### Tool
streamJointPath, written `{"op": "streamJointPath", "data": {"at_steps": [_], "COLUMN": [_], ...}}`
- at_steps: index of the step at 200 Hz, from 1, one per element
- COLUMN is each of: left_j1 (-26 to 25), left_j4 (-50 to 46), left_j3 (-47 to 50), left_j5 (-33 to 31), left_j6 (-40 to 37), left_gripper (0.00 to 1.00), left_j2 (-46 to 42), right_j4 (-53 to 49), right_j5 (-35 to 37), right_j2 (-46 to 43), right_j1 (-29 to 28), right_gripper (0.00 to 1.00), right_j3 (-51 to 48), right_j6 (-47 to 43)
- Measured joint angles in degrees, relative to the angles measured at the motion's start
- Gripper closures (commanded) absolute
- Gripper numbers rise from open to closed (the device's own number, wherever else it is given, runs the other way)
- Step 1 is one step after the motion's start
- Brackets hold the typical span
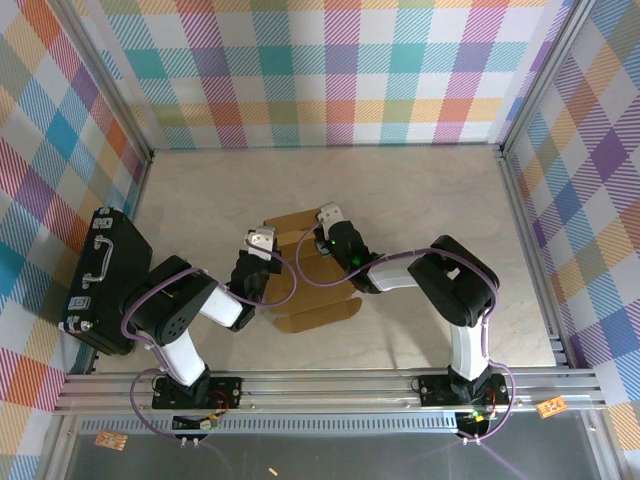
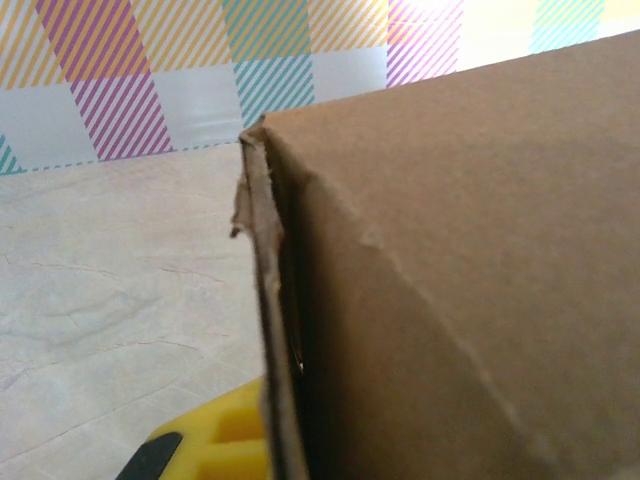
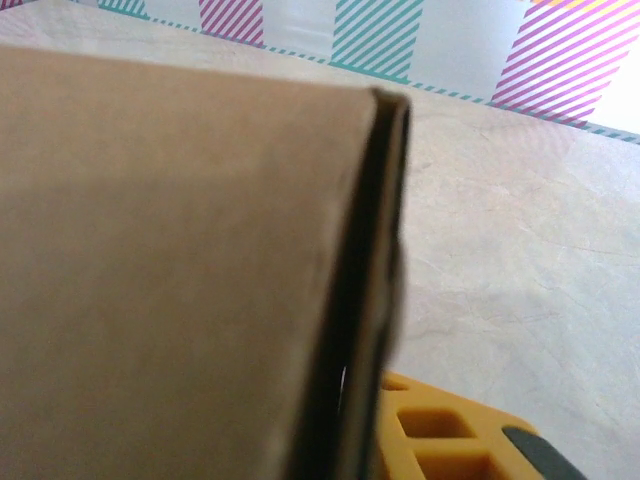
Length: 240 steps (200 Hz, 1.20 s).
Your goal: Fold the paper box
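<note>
The paper box (image 1: pixel 318 312) sits half-formed at the centre of the table (image 1: pixel 430 200), with one flap spread flat toward 6 o'clock. The left gripper (image 1: pixel 268 268) is closed tight on the box's 9 o'clock wall. The right gripper (image 1: pixel 328 245) straddles the wall near 1 o'clock, a yellow finger (image 3: pixel 440 430) just beside the cardboard; whether it pinches, I cannot tell. A black case (image 1: pixel 105 280) lies at the table's 9 o'clock edge.

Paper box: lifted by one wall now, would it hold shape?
Probably flexes: the paper box has a flap lying open flat. Thin corrugated sheet, so likely light. Its frayed wall edge suggests it creases or tears easily.
</note>
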<state>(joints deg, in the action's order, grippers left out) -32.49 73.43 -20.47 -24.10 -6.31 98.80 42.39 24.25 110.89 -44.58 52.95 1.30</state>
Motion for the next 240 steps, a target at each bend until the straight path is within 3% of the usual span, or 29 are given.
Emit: {"op": "streamJointPath", "data": {"at_steps": [73, 110, 187, 240], "left_j1": [0.0, 0.0, -0.07, -3.02], "left_j4": [-0.07, -0.17, -2.1, -7.32], "left_j3": [0.02, 0.0, -0.92, -5.49], "left_j5": [0.37, 0.39, -1.6, -8.24], "left_j6": [-0.17, 0.26, 0.98, 2.45], "left_gripper": [1.0, 1.0, 1.0, 1.0], "left_j2": [0.11, 0.15, 0.13, 0.55], "right_j4": [-2.12, -6.62, -10.19, -11.67], "right_j5": [2.51, 5.33, 3.26, 2.54], "right_j2": [0.33, 0.33, 0.28, -0.57], "right_j1": [-0.09, -0.7, -0.42, 0.28], "right_gripper": [0.92, 0.93, 0.88, 0.91], "right_j3": [1.79, 4.42, 5.73, 5.73], "right_j6": [-0.24, -0.15, 1.4, 3.5]}}
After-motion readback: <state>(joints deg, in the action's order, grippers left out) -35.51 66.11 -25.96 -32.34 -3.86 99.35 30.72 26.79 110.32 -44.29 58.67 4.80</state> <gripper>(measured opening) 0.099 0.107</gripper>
